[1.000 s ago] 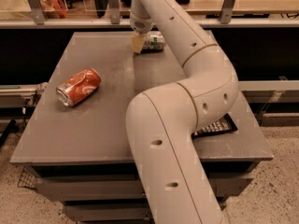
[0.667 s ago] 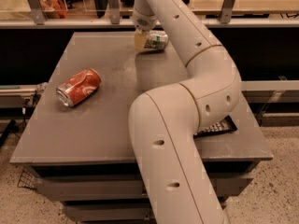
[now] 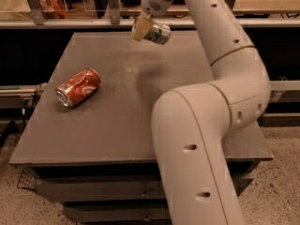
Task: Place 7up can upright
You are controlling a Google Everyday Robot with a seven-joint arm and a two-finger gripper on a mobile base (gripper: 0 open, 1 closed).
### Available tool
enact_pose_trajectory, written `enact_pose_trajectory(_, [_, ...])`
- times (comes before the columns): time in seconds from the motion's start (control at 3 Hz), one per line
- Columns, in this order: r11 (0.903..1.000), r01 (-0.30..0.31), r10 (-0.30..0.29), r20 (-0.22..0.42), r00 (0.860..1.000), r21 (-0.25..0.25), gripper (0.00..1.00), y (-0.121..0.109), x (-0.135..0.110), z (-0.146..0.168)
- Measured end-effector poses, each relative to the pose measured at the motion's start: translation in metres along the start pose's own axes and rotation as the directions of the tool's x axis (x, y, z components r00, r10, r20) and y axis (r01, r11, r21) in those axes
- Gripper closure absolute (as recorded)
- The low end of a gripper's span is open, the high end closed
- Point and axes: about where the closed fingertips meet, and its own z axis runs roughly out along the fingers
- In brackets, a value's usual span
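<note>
While the gripper (image 3: 144,30) hangs over the far side of the grey table (image 3: 117,121), its fingers pinch the 7up can (image 3: 158,34), held sideways above the tabletop. A dented orange can (image 3: 78,87) lies on its side near the left edge. A speckled floor (image 3: 281,172) surrounds the table, and a metal rail (image 3: 70,23) runs behind it.
</note>
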Motion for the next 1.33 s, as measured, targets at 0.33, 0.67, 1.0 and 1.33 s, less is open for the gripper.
enact_pose_trajectory(0.33, [0.994, -0.104, 0.107, 0.126, 0.986, -0.035, 1.0, 0.004, 0.023, -0.034])
enact_pose_trajectory(0.67, [0.9734, -0.218, 0.228, 0.201, 0.953, -0.071, 1.0, 0.004, 0.056, -0.058])
enact_pose_trajectory(1.0, [0.9415, -0.316, 0.337, 0.294, 0.895, -0.117, 1.0, 0.003, 0.083, -0.081])
enact_pose_trajectory(1.33, [0.894, -0.403, 0.448, 0.392, 0.804, -0.196, 1.0, 0.003, 0.108, -0.098])
